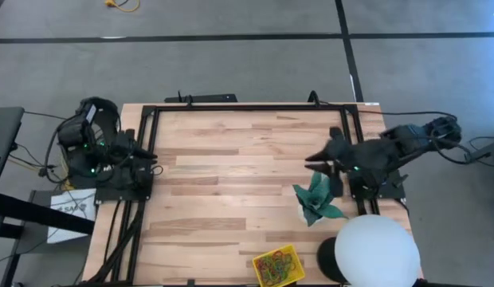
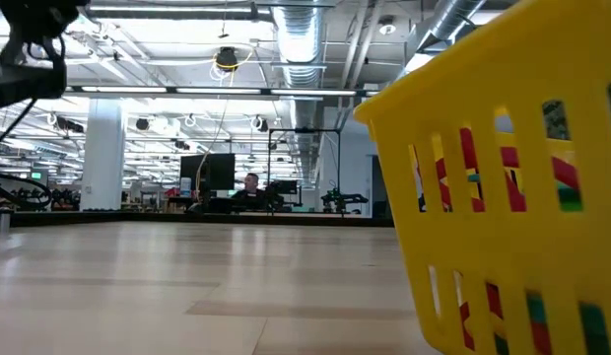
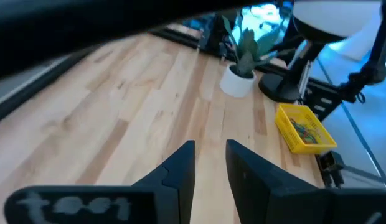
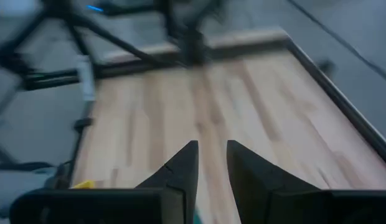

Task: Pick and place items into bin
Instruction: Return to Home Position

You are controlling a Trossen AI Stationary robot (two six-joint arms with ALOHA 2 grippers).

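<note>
Only the high view shows the whole table point(image 1: 231, 175), with the bin point(image 1: 277, 266) at its near edge holding the items point(image 1: 272, 268). Both arms' jaws stand slightly apart, empty. The low view crops the bin.

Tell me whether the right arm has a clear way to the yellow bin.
Probably not directly: the right gripper hangs over the table, and the green paper plant stands between it and the yellow bin.
</note>
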